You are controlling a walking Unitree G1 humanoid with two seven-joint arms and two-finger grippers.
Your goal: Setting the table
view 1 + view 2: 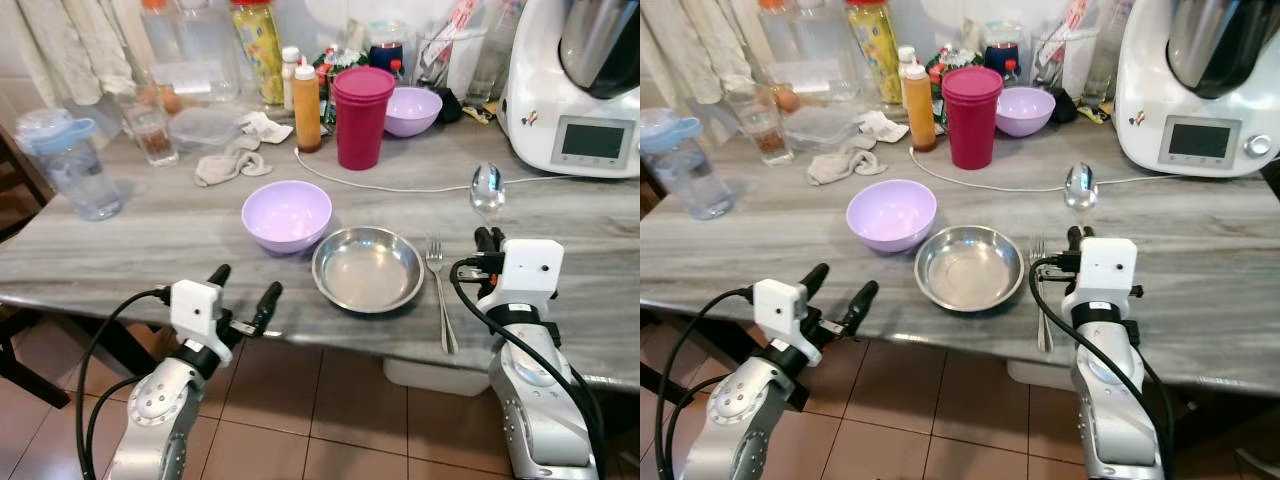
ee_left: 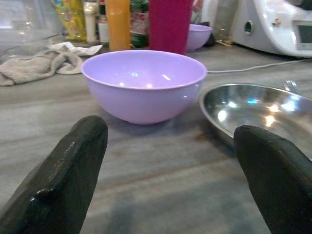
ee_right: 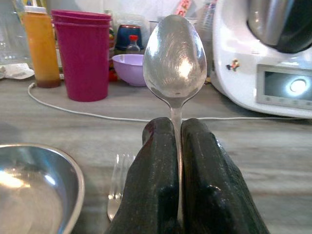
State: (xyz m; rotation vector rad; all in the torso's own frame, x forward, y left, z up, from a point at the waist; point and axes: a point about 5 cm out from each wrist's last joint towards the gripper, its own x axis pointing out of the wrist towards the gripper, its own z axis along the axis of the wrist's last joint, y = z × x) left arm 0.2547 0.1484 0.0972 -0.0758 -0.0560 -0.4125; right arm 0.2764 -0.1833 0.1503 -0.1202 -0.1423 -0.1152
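Observation:
A steel plate (image 1: pixel 367 268) lies near the front edge of the grey table (image 1: pixel 150 240), with a lilac bowl (image 1: pixel 286 214) touching its far-left side. A fork (image 1: pixel 440 290) lies just right of the plate. My right gripper (image 1: pixel 487 238) is shut on a steel spoon (image 1: pixel 487 188), holding it by the handle to the right of the fork, bowl end pointing away from me. My left gripper (image 1: pixel 243 292) hovers open at the table's front edge, left of the plate and in front of the bowl (image 2: pixel 144 83).
At the back stand stacked magenta cups (image 1: pixel 361 115), an orange bottle (image 1: pixel 307 105), a second lilac bowl (image 1: pixel 412 110), a rag (image 1: pixel 230 160) and a white kitchen machine (image 1: pixel 580 90). A white cable (image 1: pixel 400 186) crosses the table. A water jug (image 1: pixel 70 165) stands left.

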